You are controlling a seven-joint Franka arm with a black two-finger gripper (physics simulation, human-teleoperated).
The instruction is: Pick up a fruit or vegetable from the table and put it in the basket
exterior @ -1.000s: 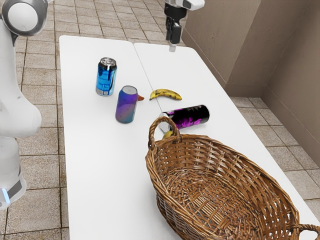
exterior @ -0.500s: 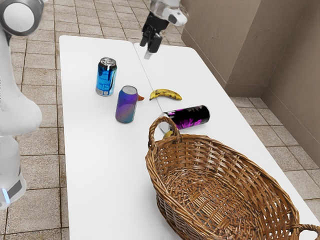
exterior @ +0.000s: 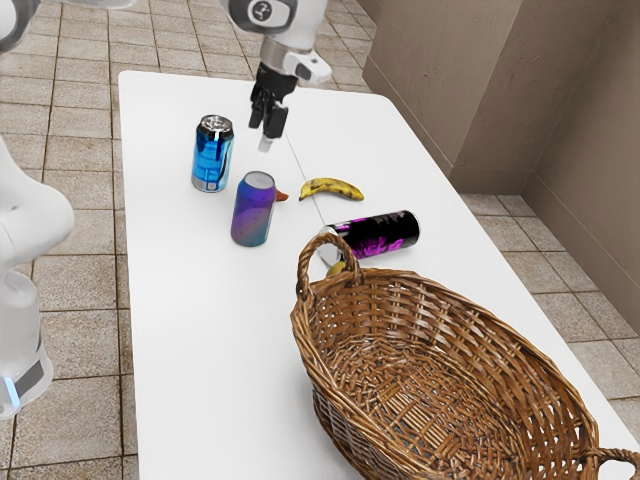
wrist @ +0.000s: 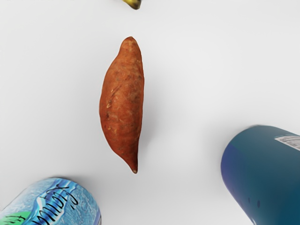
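Right now, in the exterior view, the gripper [exterior: 265, 130] hangs above the white table [exterior: 205, 350], beyond the purple-and-blue can [exterior: 253, 210]; I cannot tell whether it is open or closed. The sweet potato [exterior: 282, 197] lies partly hidden behind that can, with the banana [exterior: 332, 189] near it. The blue can [exterior: 212, 155] stands upright, while the black-and-magenta can [exterior: 385, 235] lies on its side beside the wicker basket [exterior: 308, 350].

In the wrist view, the sweet potato lies on the table between the two upright cans and the banana's tip.
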